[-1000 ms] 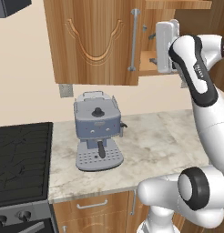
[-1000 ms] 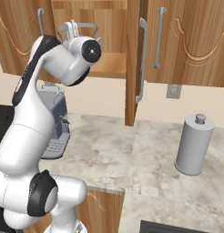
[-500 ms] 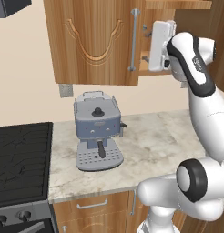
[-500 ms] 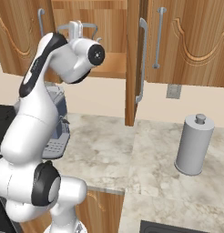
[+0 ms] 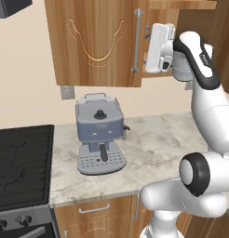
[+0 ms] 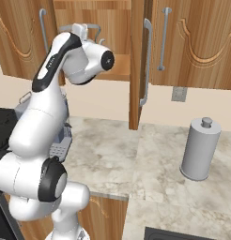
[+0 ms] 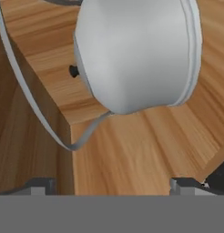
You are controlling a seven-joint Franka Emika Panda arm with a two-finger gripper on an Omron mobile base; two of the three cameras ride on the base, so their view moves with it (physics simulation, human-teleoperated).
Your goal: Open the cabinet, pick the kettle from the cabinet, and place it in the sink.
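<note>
The cabinet (image 5: 97,42) is a brown wood wall unit whose left door is closed. Its right door (image 6: 137,65) stands swung out, edge-on beside the arm. On the shelf inside sits the kettle (image 7: 136,54), silver-grey and rounded, its thin arched handle (image 6: 93,26) showing behind the hand. My gripper (image 5: 146,45) reaches into the opening. In the hand view, my gripper (image 7: 114,186) is open just short of the kettle, with a dark fingertip (image 7: 41,184) at each lower corner and nothing between them. A black edge of the sink (image 6: 183,233) shows at the bottom.
A blue-grey coffee machine (image 5: 100,132) stands on the marble counter (image 5: 153,148) under the cabinet. The black stovetop (image 5: 21,162) lies to its left. A tall grey canister with a knob (image 6: 199,150) stands on the counter to the right of the open door.
The hand has pushed a little deeper into the cabinet opening toward the kettle. The jaws have stayed open. The kettle and door have not moved.
</note>
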